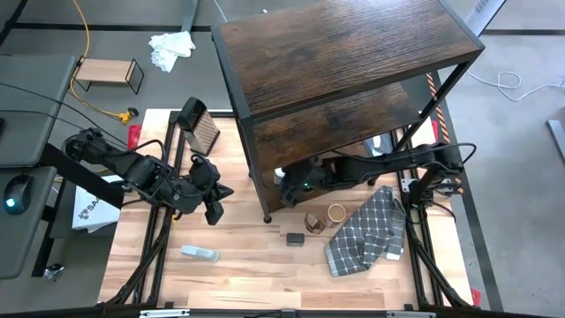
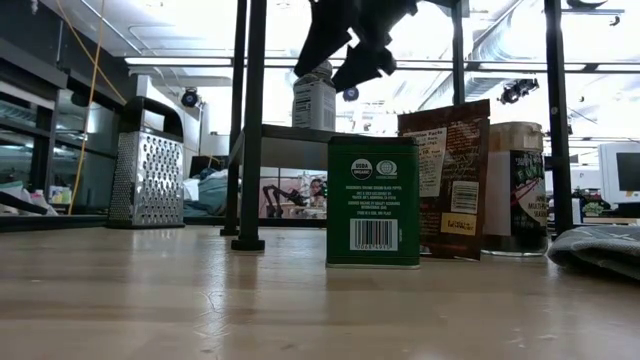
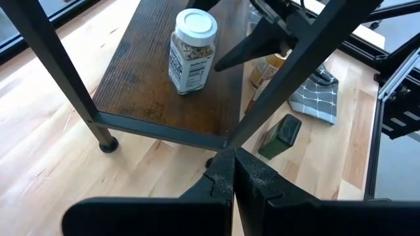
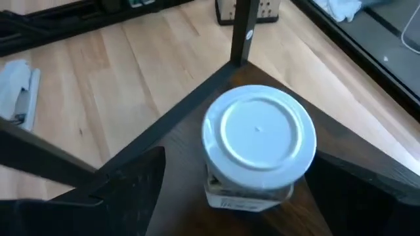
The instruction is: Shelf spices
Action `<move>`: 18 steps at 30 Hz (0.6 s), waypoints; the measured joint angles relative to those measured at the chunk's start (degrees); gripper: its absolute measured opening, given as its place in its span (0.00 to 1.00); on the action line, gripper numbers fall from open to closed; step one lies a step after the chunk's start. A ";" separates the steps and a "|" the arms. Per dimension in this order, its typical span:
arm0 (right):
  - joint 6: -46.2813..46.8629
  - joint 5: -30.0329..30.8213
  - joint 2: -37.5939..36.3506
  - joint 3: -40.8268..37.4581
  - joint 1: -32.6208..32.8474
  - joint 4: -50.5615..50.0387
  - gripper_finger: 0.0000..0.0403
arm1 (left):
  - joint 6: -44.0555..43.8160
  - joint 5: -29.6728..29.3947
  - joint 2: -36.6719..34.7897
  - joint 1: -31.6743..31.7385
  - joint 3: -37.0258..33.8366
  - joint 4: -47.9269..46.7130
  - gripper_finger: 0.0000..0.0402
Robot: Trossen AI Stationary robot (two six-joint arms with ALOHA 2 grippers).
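Note:
The white-capped jar (image 4: 258, 141) stands upright on the shelf's lowest board (image 3: 151, 85), near its corner post. My right gripper (image 1: 290, 187) reaches in under the shelf (image 1: 344, 53) and is open, with one finger (image 4: 134, 187) on either side of the jar. On the table beside the shelf stand a green tin (image 2: 373, 200), a reddish-brown packet (image 2: 450, 180) and a tan-lidded brown jar (image 2: 515, 185). My left gripper (image 1: 214, 210) is shut and hangs over the table to the left of the shelf, holding nothing. My right gripper straddles the white-capped jar below its cap, slanting down from the table's right. A gap shows between one finger (image 4: 134, 187) and the jar. Whether the other finger (image 4: 367, 193) touches the jar I cannot tell. The jar stands on the board.
A metal box grater (image 1: 200, 128) stands at the far left of the table. A clear plastic object (image 1: 200, 253) lies near the front edge, and a checked cloth (image 1: 366, 231) lies at the right. The shelf's black corner post (image 3: 105, 141) stands between the two arms.

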 joint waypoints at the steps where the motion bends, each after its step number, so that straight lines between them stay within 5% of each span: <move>1: 0.00 0.54 0.35 -0.01 0.00 0.35 0.87 | -0.02 0.03 0.00 0.02 0.00 -0.04 0.00; 6: 0.50 1.44 1.58 -0.07 -0.48 1.31 0.80 | -0.04 0.01 0.00 0.02 0.00 -0.03 0.00; 13: 0.94 0.91 1.27 -0.07 -0.06 1.74 0.46 | -0.02 0.28 0.00 0.02 0.00 0.00 0.00; 18: 1.59 0.82 -1.56 1.88 1.32 -1.27 0.45 | 0.86 0.36 0.00 0.02 0.01 0.01 0.00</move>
